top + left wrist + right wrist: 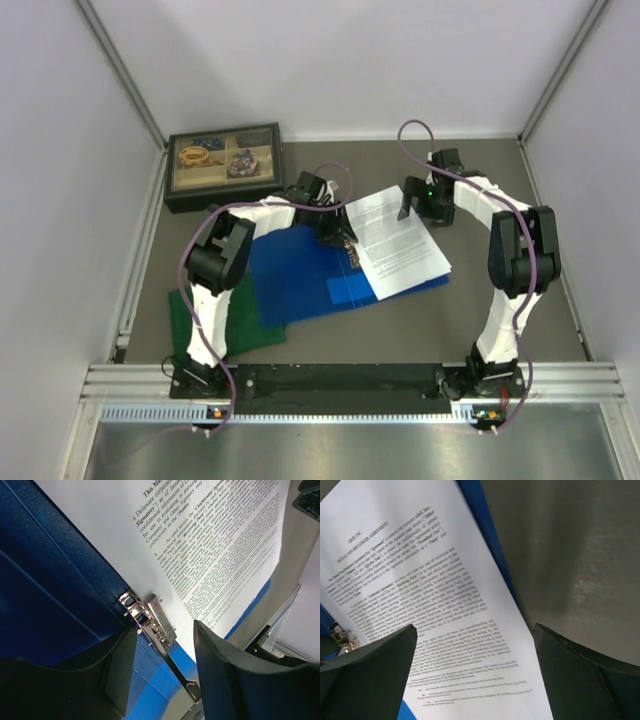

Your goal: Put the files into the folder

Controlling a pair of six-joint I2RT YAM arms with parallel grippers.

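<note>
The blue folder (pixel 300 278) lies open on the table. The files (pixel 397 240), white printed sheets, lie on its right half. My left gripper (pixel 343 240) is open above the folder's metal clip mechanism (pixel 150 617) at the spine, beside the files' left edge (pixel 210 545). My right gripper (pixel 412 205) is open above the far right part of the files (pixel 435 610), with one finger over the paper and the other over the bare table. The folder's blue edge (pixel 485 535) shows past the sheets.
A dark box (pixel 224 164) with compartments of small items stands at the back left. A green folded cloth (pixel 222 322) lies under the folder's left side, near the left arm's base. Walls close in the table on three sides.
</note>
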